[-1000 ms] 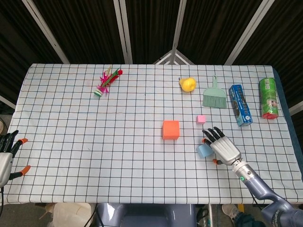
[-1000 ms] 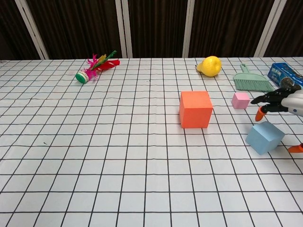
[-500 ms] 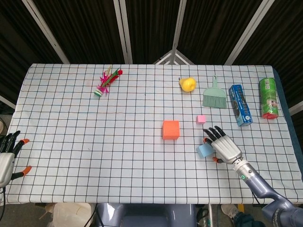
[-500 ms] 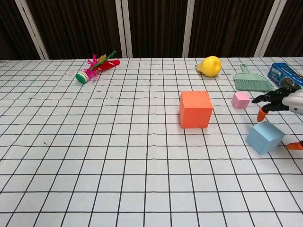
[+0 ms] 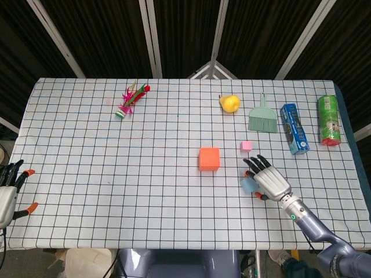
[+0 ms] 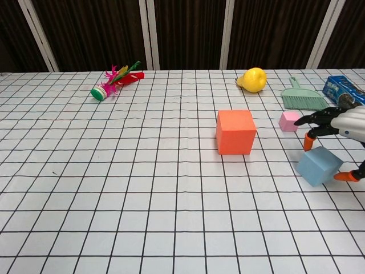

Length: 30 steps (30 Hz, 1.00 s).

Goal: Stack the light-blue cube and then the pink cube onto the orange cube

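The orange cube (image 5: 209, 158) (image 6: 235, 132) sits near the middle of the checked table. To its right lies the small pink cube (image 5: 246, 146) (image 6: 290, 120). Nearer the front, the light-blue cube (image 5: 248, 185) (image 6: 318, 166) rests tilted on the cloth. My right hand (image 5: 268, 178) (image 6: 342, 128) hovers over its right side with fingers spread above the cube and the thumb low at its near right; I see no firm grip. At the table's front left edge my left hand (image 5: 7, 194) hovers, fingers apart, holding nothing.
Along the back right lie a yellow pear (image 5: 230, 103) (image 6: 253, 79), a green brush (image 5: 263, 119) (image 6: 302, 98), a blue box (image 5: 294, 128) (image 6: 342, 88) and a green can (image 5: 329, 120). A feathered shuttlecock (image 5: 130, 99) (image 6: 114, 81) lies at the back left.
My right hand has shifted slightly left and closer over the light-blue cube, its fingers reaching past the cube's top. The cubes and the left hand have stayed put.
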Each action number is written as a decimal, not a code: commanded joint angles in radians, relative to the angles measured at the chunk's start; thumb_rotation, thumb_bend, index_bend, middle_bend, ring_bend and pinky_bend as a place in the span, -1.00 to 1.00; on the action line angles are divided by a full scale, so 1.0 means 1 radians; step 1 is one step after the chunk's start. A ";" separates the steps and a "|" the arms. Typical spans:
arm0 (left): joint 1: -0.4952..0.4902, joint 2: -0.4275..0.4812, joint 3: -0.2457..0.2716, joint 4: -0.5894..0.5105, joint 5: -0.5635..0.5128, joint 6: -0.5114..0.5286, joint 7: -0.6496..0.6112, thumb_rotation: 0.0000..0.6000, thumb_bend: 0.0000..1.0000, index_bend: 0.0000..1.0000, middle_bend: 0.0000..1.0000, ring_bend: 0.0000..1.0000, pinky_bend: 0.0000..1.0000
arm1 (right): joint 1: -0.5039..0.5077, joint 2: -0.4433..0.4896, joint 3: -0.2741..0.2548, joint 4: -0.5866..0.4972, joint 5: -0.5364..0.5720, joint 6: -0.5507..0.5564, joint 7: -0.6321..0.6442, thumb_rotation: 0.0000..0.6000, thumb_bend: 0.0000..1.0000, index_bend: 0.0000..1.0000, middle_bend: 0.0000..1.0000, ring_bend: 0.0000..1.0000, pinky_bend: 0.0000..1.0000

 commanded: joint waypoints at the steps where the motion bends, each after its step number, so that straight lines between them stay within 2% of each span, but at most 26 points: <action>1: -0.001 0.000 0.000 -0.001 -0.002 -0.001 0.003 1.00 -0.59 -0.60 -0.99 -1.00 -0.96 | 0.002 -0.001 0.000 -0.002 0.003 -0.003 -0.004 1.00 -0.39 -0.27 -0.85 -0.89 -1.00; 20: 0.000 0.002 0.000 -0.009 -0.010 -0.001 0.014 1.00 -0.59 -0.60 -0.99 -1.00 -0.96 | 0.012 -0.003 -0.003 -0.008 0.022 -0.014 -0.015 1.00 -0.28 -0.16 -0.85 -0.87 -1.00; 30: 0.002 0.005 0.000 -0.009 -0.006 0.004 0.005 1.00 -0.59 -0.60 -0.99 -1.00 -0.96 | 0.016 0.029 -0.002 -0.058 0.032 -0.018 -0.040 1.00 -0.28 -0.13 -0.85 -0.87 -1.00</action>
